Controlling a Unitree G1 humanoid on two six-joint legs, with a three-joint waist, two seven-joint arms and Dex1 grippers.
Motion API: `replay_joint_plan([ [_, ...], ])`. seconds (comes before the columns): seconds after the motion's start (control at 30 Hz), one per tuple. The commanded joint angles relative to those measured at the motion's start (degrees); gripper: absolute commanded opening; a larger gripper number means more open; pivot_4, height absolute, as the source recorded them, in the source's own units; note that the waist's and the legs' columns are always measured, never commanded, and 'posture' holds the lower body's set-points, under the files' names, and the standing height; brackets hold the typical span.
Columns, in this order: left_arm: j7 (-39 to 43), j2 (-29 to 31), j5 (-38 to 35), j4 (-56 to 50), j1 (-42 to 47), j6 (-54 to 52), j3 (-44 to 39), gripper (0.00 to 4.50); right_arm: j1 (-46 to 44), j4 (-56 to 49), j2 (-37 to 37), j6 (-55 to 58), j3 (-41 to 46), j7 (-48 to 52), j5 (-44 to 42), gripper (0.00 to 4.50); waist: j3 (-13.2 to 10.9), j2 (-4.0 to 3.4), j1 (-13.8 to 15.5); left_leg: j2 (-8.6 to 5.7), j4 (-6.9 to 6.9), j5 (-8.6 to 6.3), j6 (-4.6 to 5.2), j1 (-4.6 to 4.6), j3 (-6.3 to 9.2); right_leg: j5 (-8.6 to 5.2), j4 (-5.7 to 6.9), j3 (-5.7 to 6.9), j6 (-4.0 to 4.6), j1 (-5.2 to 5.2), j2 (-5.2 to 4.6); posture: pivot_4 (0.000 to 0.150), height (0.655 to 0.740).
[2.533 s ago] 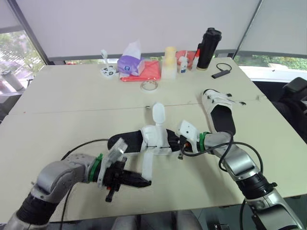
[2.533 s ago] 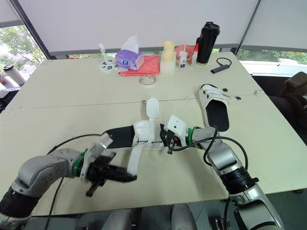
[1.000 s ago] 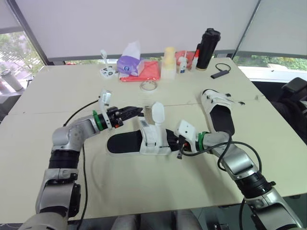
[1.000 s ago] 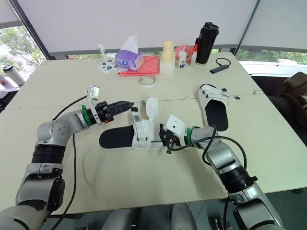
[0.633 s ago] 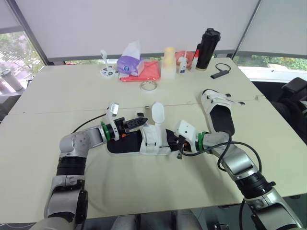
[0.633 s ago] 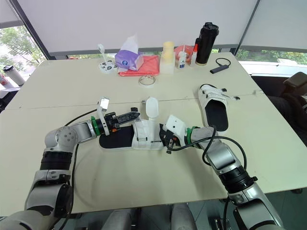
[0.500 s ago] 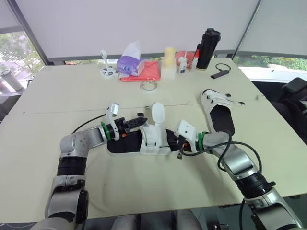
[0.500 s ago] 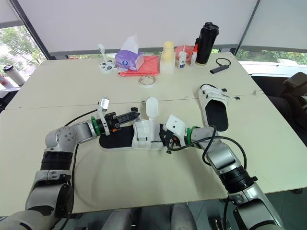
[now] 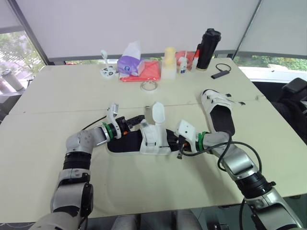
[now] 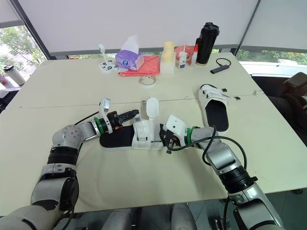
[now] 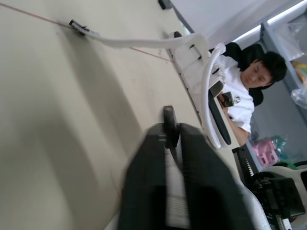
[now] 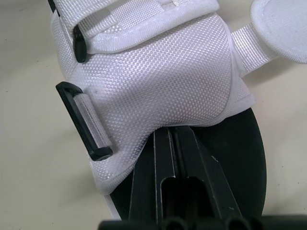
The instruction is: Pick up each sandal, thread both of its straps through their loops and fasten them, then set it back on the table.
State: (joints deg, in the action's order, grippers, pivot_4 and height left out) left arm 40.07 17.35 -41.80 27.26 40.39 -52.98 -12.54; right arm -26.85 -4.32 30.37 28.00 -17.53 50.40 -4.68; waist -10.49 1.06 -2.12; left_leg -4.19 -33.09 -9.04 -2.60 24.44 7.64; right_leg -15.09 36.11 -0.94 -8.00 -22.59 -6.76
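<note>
The near sandal (image 9: 125, 143), black-soled with white straps, lies flat mid-table. One of its straps (image 9: 158, 114) stands upright; the other is folded over the white upper (image 12: 158, 81). My right gripper (image 9: 181, 143) is shut and rests on top of that sandal's sole (image 12: 235, 158), just under the upper. Over the sandal's left part, my left gripper (image 9: 139, 118) is closing on the folded strap's end, its tips a little short of the upright strap. The second sandal (image 9: 219, 114) lies to the right with its straps across the foot.
Along the far edge stand a purple tissue box (image 9: 130, 63), a red cloth (image 9: 149, 72), a pale cup stack (image 9: 169, 62), a small bottle (image 9: 183, 64) and a black flask (image 9: 207, 48). A tape roll (image 9: 149, 86) and a small black device (image 9: 221, 73) lie nearer. A person (image 11: 247, 88) sits beyond the table.
My left gripper let go of the strap it held by the front edge, swung round the left side and came in over the sandal. That strap now lies folded. The right arm kept still.
</note>
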Motion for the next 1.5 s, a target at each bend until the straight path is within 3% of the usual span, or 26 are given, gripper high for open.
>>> replay_joint_plan([
  [0.03,2.3,0.4,-1.0,-1.1,1.4,0.3,-1.2,0.03,1.5,0.9,0.3,1.6,-1.3,-0.3,1.2,0.00,0.0,0.00,0.0,0.00,0.00,0.00,0.00,0.00,0.00,0.00,0.00,0.00,0.00,0.00,0.00,0.150,0.7296],
  [0.33,11.2,2.5,-11.1,-10.5,0.7,-9.0,-3.6,0.03,1.8,0.7,0.5,1.6,-1.4,-0.3,1.3,0.00,0.0,0.00,-0.1,0.01,0.01,0.00,0.00,0.01,0.01,-0.01,0.00,0.00,-0.01,0.00,0.00,0.150,0.7296],
  [0.5,13.5,3.1,-12.9,-12.2,0.6,-10.0,-3.4,0.03,1.7,0.8,0.4,1.6,-1.6,-0.3,1.3,0.00,0.0,0.00,-0.1,0.01,0.01,0.00,0.00,0.01,0.01,-0.01,0.00,0.00,0.00,-0.01,0.00,0.150,0.7296],
  [1.0,15.9,0.7,-2.0,-1.0,4.4,3.9,2.0,0.03,2.4,-0.3,1.0,2.1,-1.6,-0.3,1.4,0.00,0.0,0.00,0.2,0.00,0.00,0.01,0.00,0.01,-0.01,-0.01,0.00,0.00,0.01,0.00,0.00,0.150,0.7296],
  [1.5,21.0,0.3,4.2,11.6,10.3,9.8,2.1,0.03,3.1,-1.9,1.4,3.3,-1.6,-0.5,1.2,0.00,0.0,0.01,1.0,-0.01,0.00,0.01,0.00,0.01,-0.02,0.00,0.00,0.01,-0.02,-0.02,0.00,0.150,0.7296],
])
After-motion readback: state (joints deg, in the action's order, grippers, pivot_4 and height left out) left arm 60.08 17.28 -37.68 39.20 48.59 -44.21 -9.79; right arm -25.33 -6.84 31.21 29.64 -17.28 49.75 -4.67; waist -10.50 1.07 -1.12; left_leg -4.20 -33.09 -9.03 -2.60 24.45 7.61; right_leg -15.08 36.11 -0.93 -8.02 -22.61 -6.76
